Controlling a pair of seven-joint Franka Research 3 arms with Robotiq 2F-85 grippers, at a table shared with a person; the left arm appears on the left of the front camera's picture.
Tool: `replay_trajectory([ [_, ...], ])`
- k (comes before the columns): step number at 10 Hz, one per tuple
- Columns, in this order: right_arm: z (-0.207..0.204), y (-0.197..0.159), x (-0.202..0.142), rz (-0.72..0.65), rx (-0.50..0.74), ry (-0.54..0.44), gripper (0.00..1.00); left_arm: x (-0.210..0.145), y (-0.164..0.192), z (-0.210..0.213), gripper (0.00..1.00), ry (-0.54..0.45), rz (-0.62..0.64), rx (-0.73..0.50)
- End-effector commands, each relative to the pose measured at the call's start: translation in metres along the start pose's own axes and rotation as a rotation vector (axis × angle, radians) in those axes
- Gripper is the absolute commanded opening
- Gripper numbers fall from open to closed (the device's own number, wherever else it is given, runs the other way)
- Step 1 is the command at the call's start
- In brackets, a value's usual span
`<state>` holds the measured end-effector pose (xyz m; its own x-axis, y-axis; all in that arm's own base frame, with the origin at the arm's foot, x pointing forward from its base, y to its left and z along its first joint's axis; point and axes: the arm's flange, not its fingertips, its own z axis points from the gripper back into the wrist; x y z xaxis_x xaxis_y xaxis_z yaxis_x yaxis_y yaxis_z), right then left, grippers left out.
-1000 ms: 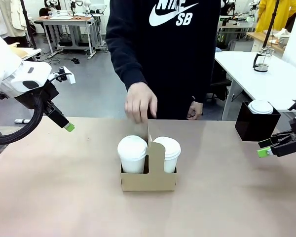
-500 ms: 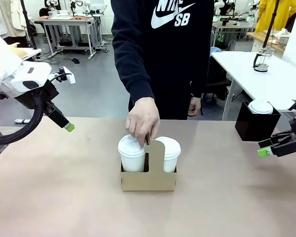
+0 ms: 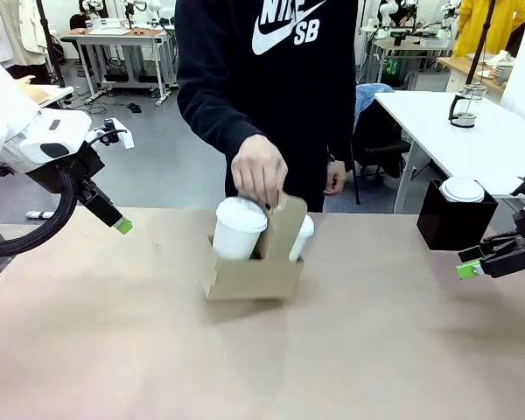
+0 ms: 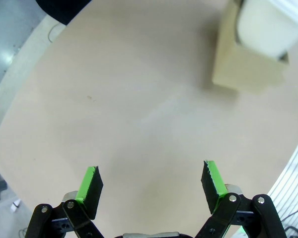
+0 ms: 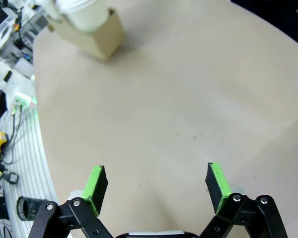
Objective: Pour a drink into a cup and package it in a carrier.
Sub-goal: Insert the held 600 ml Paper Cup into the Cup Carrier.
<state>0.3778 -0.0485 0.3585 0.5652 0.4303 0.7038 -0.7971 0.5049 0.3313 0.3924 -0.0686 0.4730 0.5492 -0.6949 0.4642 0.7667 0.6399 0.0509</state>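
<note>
person's hand (image 3: 259, 169) grips the top of the handle panel of the cardboard cup carrier (image 3: 252, 276) at mid-table, far side; carrier tilted, its left end raised, apparently off the tabletop with a shadow under it. two white lidded paper cups ride in its pockets: left cup (image 3: 239, 228) plain to see, right cup (image 3: 301, 239) half hidden behind the panel. left gripper (image 3: 122, 226) hangs above the table's far left edge, fingers spread wide, nothing between them. right gripper (image 3: 469, 269) sits at the right edge, fingers likewise spread and empty per its wrist view. both well apart from the carrier. risks, as judged: the tilt could let a cup lean or slide in its pocket; a loose lid would let drink out, though no liquid is visible and lids look seated. a one-handed hold on thin cardboard may flex or swing. surroundings: black box (image 3: 455, 216) at far right holding a shorter white lidded cup (image 3: 462, 190); glass pitcher (image 3: 463, 107) on a white side table beyond. nothing lies between carrier and either gripper; the person's arm occupies the space over it.
</note>
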Motion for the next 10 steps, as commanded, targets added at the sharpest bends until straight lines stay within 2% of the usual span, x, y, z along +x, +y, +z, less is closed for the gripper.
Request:
replay_trajectory([
  [1,-0.0001,-0.0011,-0.001,-0.001,0.0,0.001,1.0,-0.0005,-0.0005,0.0003,1.0,0.0,0.003,0.001],
  [10,-0.0001,-0.0011,-0.001,-0.001,0.0,0.001,1.0,-0.0005,-0.0005,0.0003,1.0,0.0,0.003,0.001],
])
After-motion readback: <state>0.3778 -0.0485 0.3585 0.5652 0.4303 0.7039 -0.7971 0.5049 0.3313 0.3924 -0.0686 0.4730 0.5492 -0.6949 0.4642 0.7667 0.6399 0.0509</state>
